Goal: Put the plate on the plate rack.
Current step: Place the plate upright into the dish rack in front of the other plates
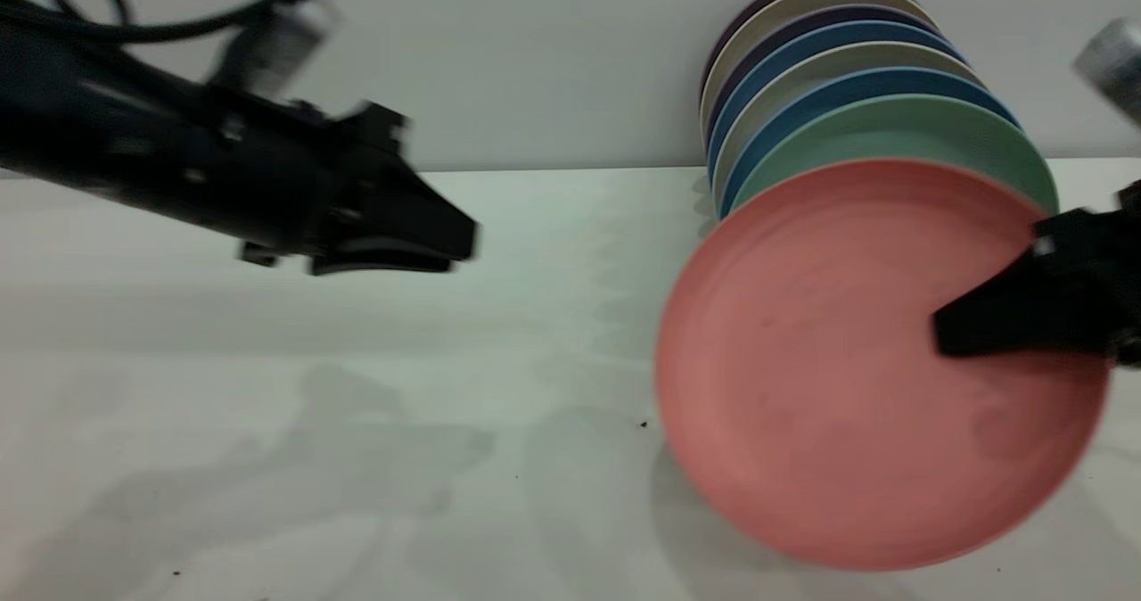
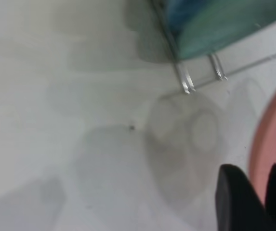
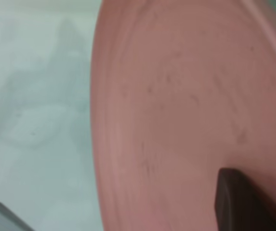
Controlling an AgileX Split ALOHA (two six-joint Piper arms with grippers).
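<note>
The salmon-pink plate (image 1: 802, 369) stands nearly upright, face toward the exterior camera, held above the table just in front of a row of standing plates. My right gripper (image 1: 949, 329) is shut on its right rim, with one black finger (image 3: 234, 202) lying across the plate's face (image 3: 176, 96) and the other hidden behind it. Only the thin silver wires of the plate rack (image 2: 186, 79) show, under the teal-green plate (image 2: 224, 24). My left gripper (image 1: 459, 244) hovers over the table's left half, well clear of the plate, its fingertips (image 2: 234, 192) close together and holding nothing.
Several plates stand in the rack at the back right: a teal-green one (image 1: 909, 133) at the front, then blue, beige and dark ones behind. A wall runs along the table's far edge (image 1: 535, 169). The white table (image 1: 312, 423) stretches left of the plates.
</note>
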